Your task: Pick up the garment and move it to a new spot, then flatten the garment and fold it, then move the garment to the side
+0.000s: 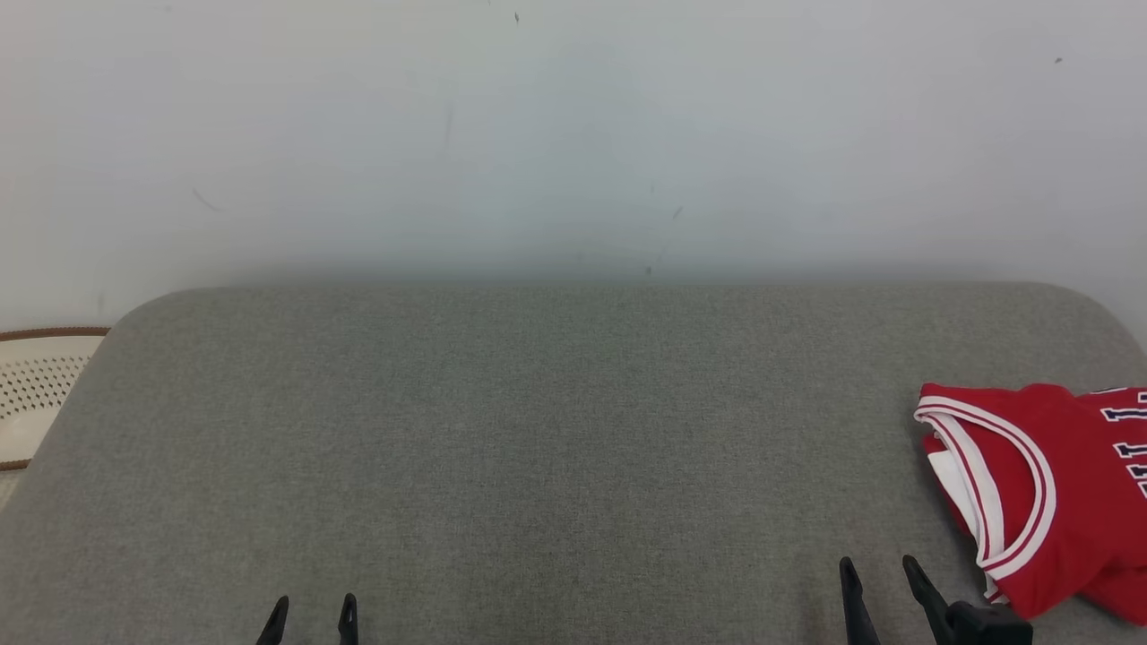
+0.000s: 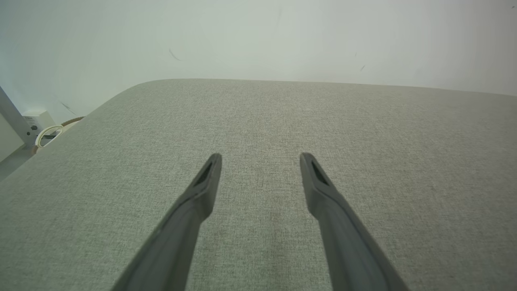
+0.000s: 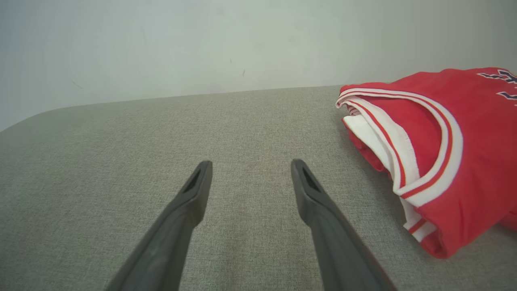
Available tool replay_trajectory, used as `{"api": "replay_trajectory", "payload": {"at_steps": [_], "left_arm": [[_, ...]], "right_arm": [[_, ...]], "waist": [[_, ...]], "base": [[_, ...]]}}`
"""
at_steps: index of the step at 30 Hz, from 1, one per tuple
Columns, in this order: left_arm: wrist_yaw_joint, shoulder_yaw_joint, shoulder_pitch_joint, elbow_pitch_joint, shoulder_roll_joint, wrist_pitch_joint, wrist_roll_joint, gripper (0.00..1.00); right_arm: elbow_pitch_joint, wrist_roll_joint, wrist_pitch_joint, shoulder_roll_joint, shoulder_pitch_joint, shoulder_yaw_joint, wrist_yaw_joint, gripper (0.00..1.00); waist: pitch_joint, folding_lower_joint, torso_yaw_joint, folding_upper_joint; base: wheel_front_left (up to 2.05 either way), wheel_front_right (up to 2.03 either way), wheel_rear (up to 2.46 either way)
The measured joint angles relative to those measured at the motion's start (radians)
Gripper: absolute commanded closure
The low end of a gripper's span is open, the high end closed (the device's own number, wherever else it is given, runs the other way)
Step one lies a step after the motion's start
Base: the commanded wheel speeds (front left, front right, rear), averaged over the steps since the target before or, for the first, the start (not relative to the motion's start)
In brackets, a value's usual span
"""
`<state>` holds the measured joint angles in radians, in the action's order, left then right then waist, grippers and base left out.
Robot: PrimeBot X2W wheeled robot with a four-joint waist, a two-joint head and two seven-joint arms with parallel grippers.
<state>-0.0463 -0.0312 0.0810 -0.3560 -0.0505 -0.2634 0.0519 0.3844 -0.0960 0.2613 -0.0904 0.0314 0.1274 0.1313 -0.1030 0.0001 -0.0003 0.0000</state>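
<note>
- We see a grey fabric-covered pad (image 1: pixel 538 430) with rounded far corners filling the lower half of the frame.
- At its right edge we see a folded-over red basketball jersey (image 1: pixel 1057 484).

Soft, even light washes the pale wall (image 1: pixel 573 134); shadows faint, wrist views curve at the edges, fingers (image 2: pixel 202 190) slightly soft.

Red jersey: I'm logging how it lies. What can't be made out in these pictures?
- Head view: the red jersey runs off the right edge; its far side is unseen.
- Right wrist view: lettering cut by the right edge, unreadable.
- Both views: lower layers hidden under the top layer.
</note>
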Motion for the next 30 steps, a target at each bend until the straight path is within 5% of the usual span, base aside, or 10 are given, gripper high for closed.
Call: {"api": "replay_trajectory", "payload": {"at_steps": [30], "left_arm": [[0.005, -0.011, 0.001, -0.023, 0.0, 0.0, 0.007, 0.0]], "right_arm": [[-0.02, 0.034, 0.0, -0.004, -0.002, -0.017, 0.0, 0.0]], "waist": [[-0.001, 0.0, -0.011, 0.0001]], "base": [[0.0, 0.0, 0.0]]}}
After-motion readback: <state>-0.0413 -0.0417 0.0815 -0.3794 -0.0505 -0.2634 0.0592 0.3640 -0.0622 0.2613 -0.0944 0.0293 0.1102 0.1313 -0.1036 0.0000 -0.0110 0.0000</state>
